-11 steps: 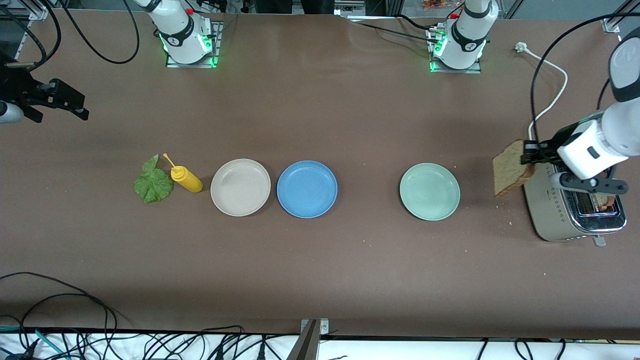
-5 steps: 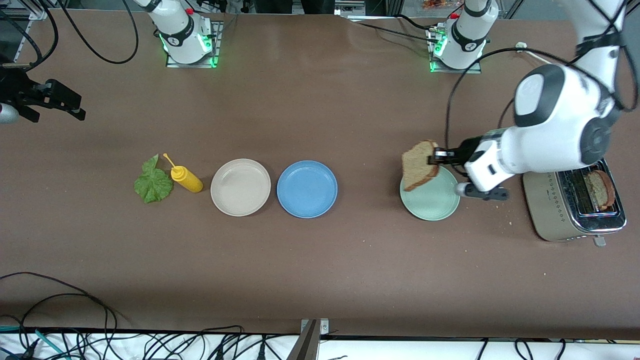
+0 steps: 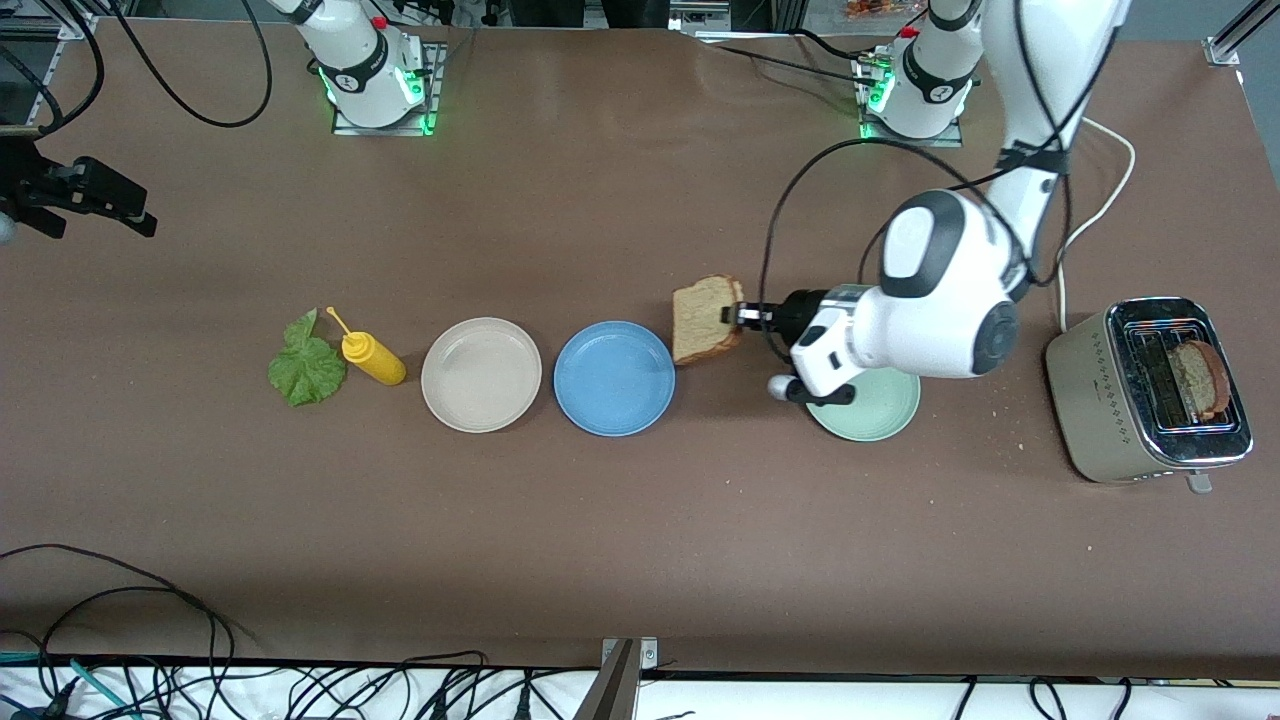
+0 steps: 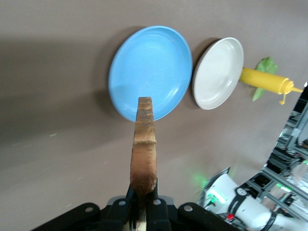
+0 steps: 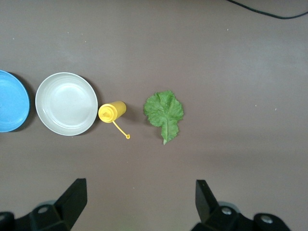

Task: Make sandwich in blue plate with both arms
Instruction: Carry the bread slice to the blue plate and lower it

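Since a second ago my left gripper (image 3: 737, 314) has carried the bread slice (image 3: 705, 318) from the toaster (image 3: 1150, 395) across the pale green plate (image 3: 880, 412) — jaws clamped on the crust, slice upright on edge, over bare table just beside the blue plate (image 3: 613, 378). My right gripper (image 3: 95, 195) waits high, jaws wide, above the lettuce leaf (image 5: 164, 113), mustard bottle (image 5: 112, 111) and beige plate (image 5: 66, 103). One slice sits in the toaster.
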Tool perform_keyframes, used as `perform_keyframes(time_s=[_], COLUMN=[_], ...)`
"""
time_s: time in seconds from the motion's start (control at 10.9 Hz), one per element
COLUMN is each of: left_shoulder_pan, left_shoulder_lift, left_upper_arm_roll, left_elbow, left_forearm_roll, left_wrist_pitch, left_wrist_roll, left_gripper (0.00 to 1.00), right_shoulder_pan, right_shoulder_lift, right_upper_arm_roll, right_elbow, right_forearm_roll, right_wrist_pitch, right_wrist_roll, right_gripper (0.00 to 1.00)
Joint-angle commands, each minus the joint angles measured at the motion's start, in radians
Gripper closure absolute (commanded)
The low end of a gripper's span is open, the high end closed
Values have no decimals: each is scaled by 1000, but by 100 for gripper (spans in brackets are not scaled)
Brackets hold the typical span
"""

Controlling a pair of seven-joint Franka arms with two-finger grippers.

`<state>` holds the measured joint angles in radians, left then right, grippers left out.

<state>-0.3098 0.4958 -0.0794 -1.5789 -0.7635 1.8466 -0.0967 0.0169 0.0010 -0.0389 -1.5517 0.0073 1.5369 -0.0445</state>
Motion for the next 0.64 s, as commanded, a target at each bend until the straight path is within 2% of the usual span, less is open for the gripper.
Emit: perform_keyframes(time_s=[0.0,0.55], left_shoulder_pan=[-92,-206], left_shoulder_lift=[104,253], left_upper_arm_roll=[20,43], left_elbow=[74,181], left_forearm_roll=[-117,-195], left_wrist_pitch=[112,317], left_wrist_roll=[-8,-12], left_gripper=[100,100], right_shoulder_pan=[-3,-2], right_shoulder_lift=[-6,-4], right_upper_arm_roll=[-22,-18], right_elbow=[12,12], right_forearm_roll=[-6,-6], right_wrist_pitch=[-37,-38], right_wrist_roll=[-5,8], right_gripper=[0,0])
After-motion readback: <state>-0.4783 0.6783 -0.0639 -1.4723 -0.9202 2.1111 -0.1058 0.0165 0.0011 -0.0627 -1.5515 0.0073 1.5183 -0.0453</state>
